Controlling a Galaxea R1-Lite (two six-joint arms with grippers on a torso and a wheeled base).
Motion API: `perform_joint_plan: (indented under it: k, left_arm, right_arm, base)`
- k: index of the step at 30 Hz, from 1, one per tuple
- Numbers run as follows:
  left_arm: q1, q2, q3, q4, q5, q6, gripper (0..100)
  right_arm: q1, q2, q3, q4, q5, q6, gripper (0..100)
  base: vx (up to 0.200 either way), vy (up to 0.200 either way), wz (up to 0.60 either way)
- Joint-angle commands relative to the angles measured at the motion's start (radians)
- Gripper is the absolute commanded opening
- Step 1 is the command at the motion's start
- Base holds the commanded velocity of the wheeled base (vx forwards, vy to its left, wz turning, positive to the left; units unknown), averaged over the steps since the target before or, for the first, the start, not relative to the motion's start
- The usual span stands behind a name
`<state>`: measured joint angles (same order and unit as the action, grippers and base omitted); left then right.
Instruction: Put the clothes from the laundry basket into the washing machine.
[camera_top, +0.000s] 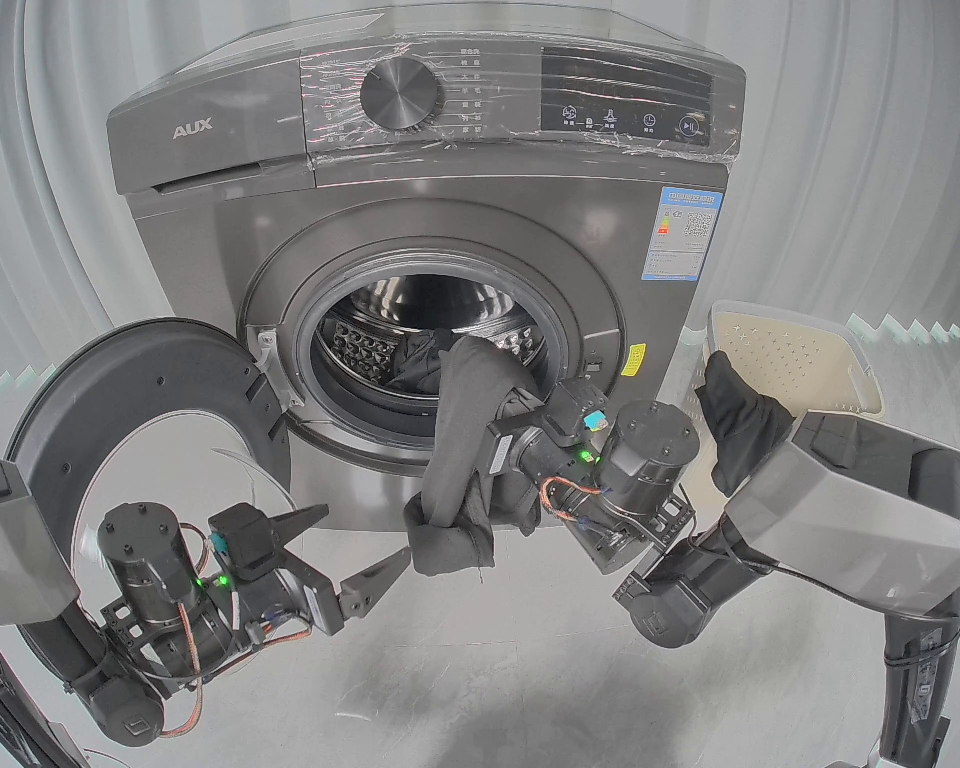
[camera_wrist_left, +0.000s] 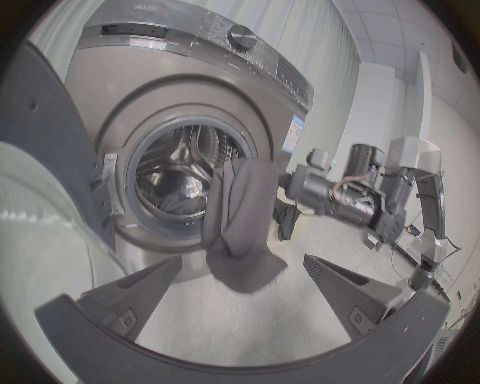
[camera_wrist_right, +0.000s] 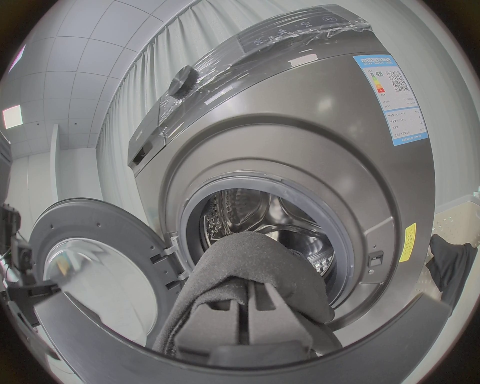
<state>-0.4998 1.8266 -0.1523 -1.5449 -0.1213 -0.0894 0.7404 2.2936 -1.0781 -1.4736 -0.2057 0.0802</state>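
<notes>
Cloth hangs in front of the washing machine (camera_top: 420, 230): a long dark garment (camera_top: 462, 440) is draped over the right gripper (camera_top: 497, 432) just before the lower right of the machine's round opening. Its two ends fall down along the machine's front panel, the lower end bunched and clear of the floor (camera_top: 500, 660). In the right wrist view this gripper's fingers (camera_wrist_right: 220, 325) are pressed together, pinching the garment, whose fold covers their tips. Whether the cloth touches the rim of the opening cannot be told.

Inside the machine's drum (camera_top: 440, 300) lie more dark clothes (camera_top: 420, 358), heaped at the bottom just behind the held garment.

The machine's door (camera_top: 150, 400) stands swung fully open at the machine's left side. The left gripper (camera_top: 345, 560) hovers low in front of that door, below and to the left of the opening, close to the garment's lower end. Its fingers (camera_wrist_left: 150, 282) are spread wide with nothing between them.

The laundry basket (camera_top: 800, 360), pale and perforated, stands just beside the machine's right side. Another dark piece (camera_top: 740, 420) hangs over the basket's near rim, on the side nearest the machine.
</notes>
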Motion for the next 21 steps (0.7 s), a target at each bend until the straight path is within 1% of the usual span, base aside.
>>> perform_joint_plan:
  k: [1,4,11,21]
  left_arm:
    - [-0.002,0.049,-0.099,0.0,0.003,-0.004,100]
    - [-0.008,0.086,-0.127,0.0,0.002,-0.003,100]
    - [-0.005,0.154,-0.184,0.0,0.003,-0.003,100]
    - [0.006,0.253,-0.309,0.0,0.006,-0.001,100]
  right_arm:
    - [0.043,-0.057,0.076,-0.011,0.005,0.0,0]
    - [0.063,-0.066,0.092,-0.011,0.005,0.0,0]
    - [0.094,-0.066,0.093,-0.011,0.005,0.0,0]
    - [0.157,-0.086,0.121,-0.014,0.005,0.001,0]
  base:
    - [0.0,0.0,0.0]
    - [0.0,0.0,0.0]
    - [0.0,0.0,0.0]
    - [0.0,0.0,0.0]
